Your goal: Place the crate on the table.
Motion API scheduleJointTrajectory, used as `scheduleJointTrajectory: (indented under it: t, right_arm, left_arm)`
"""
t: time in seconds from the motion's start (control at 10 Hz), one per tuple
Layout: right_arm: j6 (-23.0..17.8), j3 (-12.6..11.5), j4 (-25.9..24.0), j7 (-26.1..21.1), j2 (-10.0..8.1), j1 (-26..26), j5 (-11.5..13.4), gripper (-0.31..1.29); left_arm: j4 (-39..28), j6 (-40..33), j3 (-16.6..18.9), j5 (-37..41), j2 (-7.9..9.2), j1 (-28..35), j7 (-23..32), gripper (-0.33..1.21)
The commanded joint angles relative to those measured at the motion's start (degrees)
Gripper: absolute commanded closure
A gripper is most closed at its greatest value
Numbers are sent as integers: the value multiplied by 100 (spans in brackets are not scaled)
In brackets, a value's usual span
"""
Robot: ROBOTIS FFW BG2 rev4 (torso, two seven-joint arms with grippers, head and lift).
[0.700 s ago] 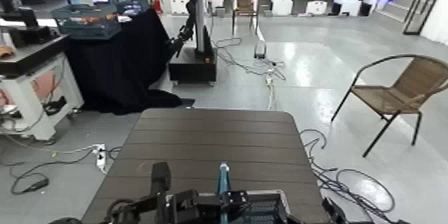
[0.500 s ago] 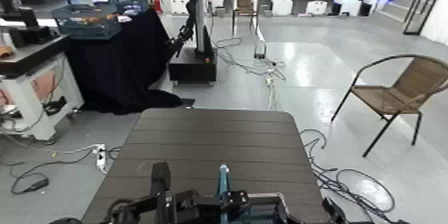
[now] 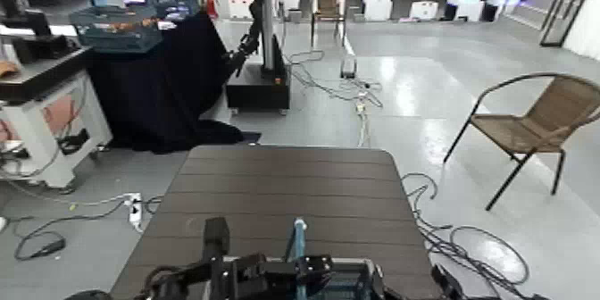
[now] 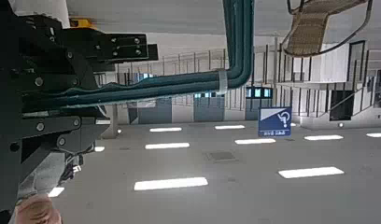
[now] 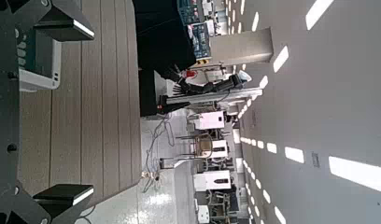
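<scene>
The counter [image 3: 286, 187] fills the lower middle of your head view, a dark slatted top with rounded corners, its slats running from your left to your right. In the right wrist view the same top [image 5: 95, 103] stretches away from the camera, bare along most of its length.

The crate [image 3: 344, 279] sits at the near edge of the counter, right at the bottom of your head view, so only its far rim and some slotted side show. From that sliver you cannot tell which way its long side runs. Its thin light-blue handle bar [image 3: 298, 237] stands upright above it. In the right wrist view a pale corner of the crate [image 5: 37, 63] shows close to the camera, over the near end of the slats.

Your left gripper [image 3: 234, 277] is at the crate at the near edge, a dark cluster of links; its jaws hold the handle bar. The left wrist view looks up at the ceiling and shows them closed on the bar.

Your right gripper [image 5: 65, 112] frames the counter with two dark fingertips [image 5: 65, 23] set wide apart, nothing between them.
</scene>
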Motion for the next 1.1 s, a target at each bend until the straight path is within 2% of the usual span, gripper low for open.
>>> scheduleJointTrajectory:
  t: [0.1,0.3,0.5,1.1]
  right_arm:
    - [-12,1,18,1,0,-9,-9,15]
    - [-38,1,36,1,-18,-18,-26,15]
    - [-64,10,62,-7,-26,-27,-44,15]
    - [-126,63,97,1,-62,-70,-114,15]
  left_arm:
    - [215,44,-87,0,16,-240,-31,120]
    - [655,88,-228,-97,-46,-547,-171,120]
    - [1068,88,-404,-563,-125,-943,-663,120]
    - [2131,-273,-887,-1679,-160,-1998,-2017,120]
